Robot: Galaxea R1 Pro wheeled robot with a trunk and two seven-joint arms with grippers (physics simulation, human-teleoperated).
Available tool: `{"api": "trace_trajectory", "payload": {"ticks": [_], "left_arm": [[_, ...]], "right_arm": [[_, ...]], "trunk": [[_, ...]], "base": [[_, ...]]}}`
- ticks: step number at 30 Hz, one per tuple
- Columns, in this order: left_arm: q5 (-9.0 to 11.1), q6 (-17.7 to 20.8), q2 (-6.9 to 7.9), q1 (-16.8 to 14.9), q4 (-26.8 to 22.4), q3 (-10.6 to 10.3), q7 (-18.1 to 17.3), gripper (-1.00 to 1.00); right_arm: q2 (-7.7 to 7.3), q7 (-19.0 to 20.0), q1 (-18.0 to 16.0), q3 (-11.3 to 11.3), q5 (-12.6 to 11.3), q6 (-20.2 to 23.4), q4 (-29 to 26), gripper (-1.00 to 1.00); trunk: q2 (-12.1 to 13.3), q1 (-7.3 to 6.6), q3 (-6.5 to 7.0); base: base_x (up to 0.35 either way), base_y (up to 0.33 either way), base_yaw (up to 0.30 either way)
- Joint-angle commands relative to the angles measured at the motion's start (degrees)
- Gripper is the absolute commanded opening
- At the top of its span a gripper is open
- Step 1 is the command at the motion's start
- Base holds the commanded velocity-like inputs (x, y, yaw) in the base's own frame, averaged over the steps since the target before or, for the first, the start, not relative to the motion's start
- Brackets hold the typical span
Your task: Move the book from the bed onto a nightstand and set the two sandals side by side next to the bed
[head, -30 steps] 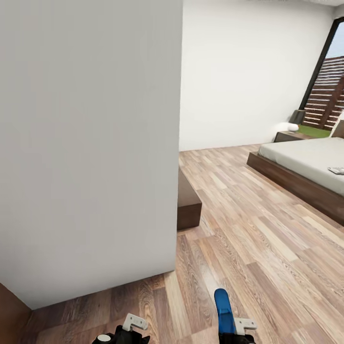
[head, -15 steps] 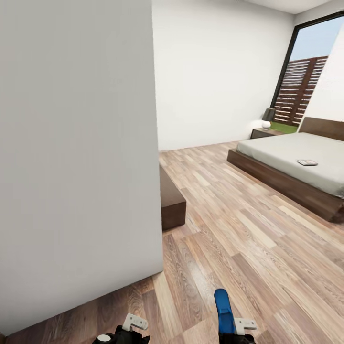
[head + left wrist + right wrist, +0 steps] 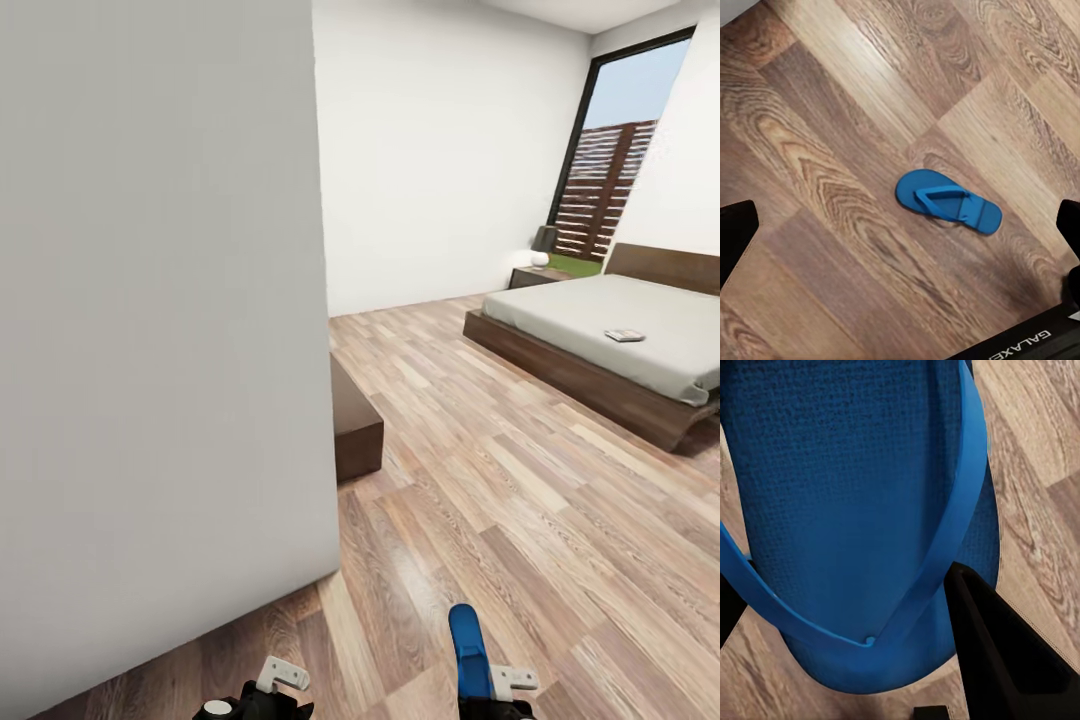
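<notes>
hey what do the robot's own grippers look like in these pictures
The left gripper and right gripper share one design: black bodies with pale grey-white angular finger pieces in the head view. In the wrist views the fingers look matt black and wedge-shaped, and white GALAXEA lettering marks the left housing.

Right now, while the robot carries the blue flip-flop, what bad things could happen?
1. The right gripper seems to pinch the carried sandal near its strap, so it might slip out while driving.
2. The wall corner and the dark cabinet stand close on the left side; a tight turn could bump them.
3. The other sandal lies loose on the floor below the left arm, so the robot may roll over it.
</notes>
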Motion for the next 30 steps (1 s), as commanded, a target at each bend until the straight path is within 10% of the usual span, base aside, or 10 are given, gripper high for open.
{"api": "trace_trajectory", "payload": {"ticks": [1,30], "left_arm": [[-0.4,0.0,0.01,0.0,-0.1,0.0,-0.1,1.0],[-0.4,-0.1,0.07,0.0,-0.1,0.0,-0.1,1.0]], "right_arm": [[0.04,-0.1,0.0,-0.4,-0.1,-0.1,0.0,-1.0],[0.11,-0.1,0.0,-0.4,-0.1,-0.1,0.1,-1.0]], "trunk": [[0.0,0.0,-0.05],[0.0,0.0,-0.05]], "base": [[0.048,0.185,-0.094],[0.013,0.04,-0.186]]}}
